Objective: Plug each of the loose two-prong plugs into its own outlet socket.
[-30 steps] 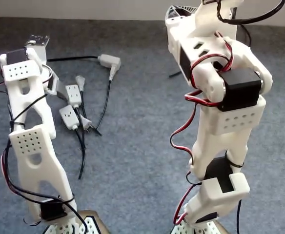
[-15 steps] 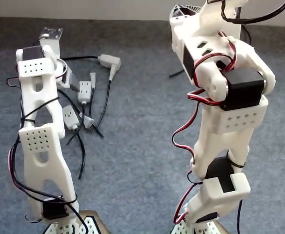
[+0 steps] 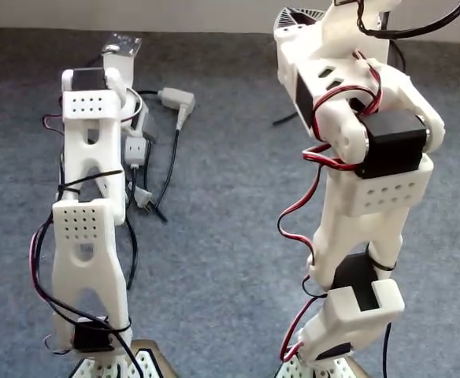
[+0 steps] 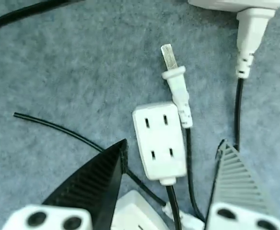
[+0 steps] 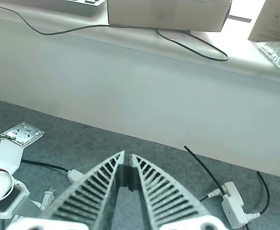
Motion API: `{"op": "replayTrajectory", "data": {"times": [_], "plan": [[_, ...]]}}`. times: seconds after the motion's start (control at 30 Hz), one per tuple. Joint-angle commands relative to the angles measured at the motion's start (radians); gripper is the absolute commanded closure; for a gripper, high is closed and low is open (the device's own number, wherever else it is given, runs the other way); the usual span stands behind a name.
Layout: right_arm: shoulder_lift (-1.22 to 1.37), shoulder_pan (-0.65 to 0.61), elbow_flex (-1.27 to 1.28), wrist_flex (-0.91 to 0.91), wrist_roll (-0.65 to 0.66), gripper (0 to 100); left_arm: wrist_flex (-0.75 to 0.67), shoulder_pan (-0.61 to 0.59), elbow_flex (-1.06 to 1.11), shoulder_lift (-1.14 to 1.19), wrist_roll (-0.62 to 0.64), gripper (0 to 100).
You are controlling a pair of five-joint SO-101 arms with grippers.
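White two-prong plug (image 4: 175, 81) is seen lying loose on the grey desk (image 4: 58, 72), just beside the outlet socket (image 4: 158, 141), whose slots are empty. One other plug is already in an outlet socket. The left tool (image 4: 172, 146) is spread wide around the socket, holding nothing. The right tool (image 5: 127, 155) is fully closed and empty.

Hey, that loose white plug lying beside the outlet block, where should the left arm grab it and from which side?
Grip the loose white plug on its moulded body, behind the prongs. Come from above, fingers across its width: it lies flat, and the outlet block crowds its cord end.
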Motion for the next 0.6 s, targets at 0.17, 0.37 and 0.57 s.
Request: {"op": "replayTrajectory", "data": {"times": [0.17, 0.37, 0.57], "plan": [[-0.002, 0.007, -0.002, -0.025, 0.012, 98.5, -0.075, -0.051, -0.002, 0.074, 0.002, 71], [0.047, 0.007, -0.005, -0.045, 0.012, 98.5, -0.072, -0.088, -0.004, 0.079, 0.0, 71], [0.054, 0.004, -0.007, -0.047, 0.012, 98.5, -0.068, -0.119, -0.002, 0.025, -0.032, 71]]}}
